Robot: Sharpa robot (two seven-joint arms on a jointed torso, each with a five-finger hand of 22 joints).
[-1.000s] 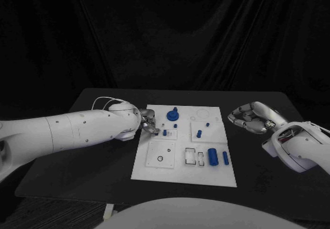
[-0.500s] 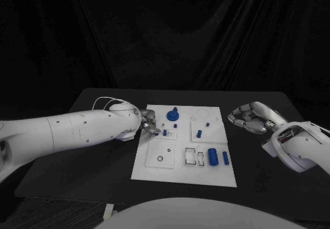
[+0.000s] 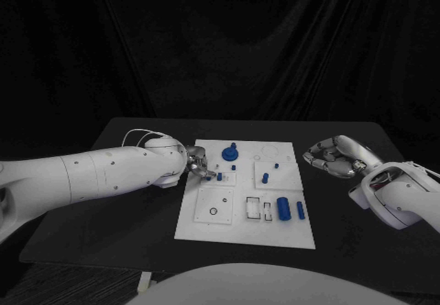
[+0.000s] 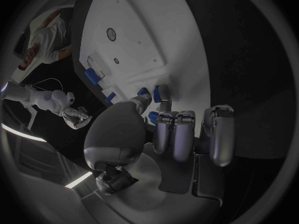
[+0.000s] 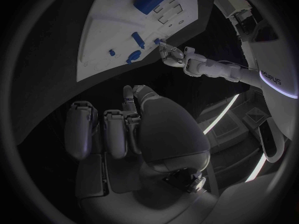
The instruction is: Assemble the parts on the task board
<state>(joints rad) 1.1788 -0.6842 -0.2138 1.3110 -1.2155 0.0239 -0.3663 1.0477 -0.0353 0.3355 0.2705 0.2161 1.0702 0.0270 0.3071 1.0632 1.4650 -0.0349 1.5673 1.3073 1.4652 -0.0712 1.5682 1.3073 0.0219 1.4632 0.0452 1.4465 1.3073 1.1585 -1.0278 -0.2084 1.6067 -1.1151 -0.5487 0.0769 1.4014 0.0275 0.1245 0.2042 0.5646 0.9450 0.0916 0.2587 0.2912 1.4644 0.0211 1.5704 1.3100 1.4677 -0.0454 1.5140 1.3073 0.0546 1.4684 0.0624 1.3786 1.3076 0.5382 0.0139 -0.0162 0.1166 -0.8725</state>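
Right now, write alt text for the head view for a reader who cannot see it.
A white task board with small blue parts lies mid-table on a black table. The left hand reaches its fingers to the board's left edge; the right hand, fingers curled, hangs off its right side.

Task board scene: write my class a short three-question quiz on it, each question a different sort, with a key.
1. True or false: the right hand rests on the task board.
2. Which hand is at the board's left edge, by the small blue parts? A) left hand B) right hand C) neither
3. Fill in: the two blue cylinders lie near the board's ____ edge in the head view.

Key: 1. False; it is off the board, over the black table, fingers curled in, holding nothing. 2. A. 3. right.
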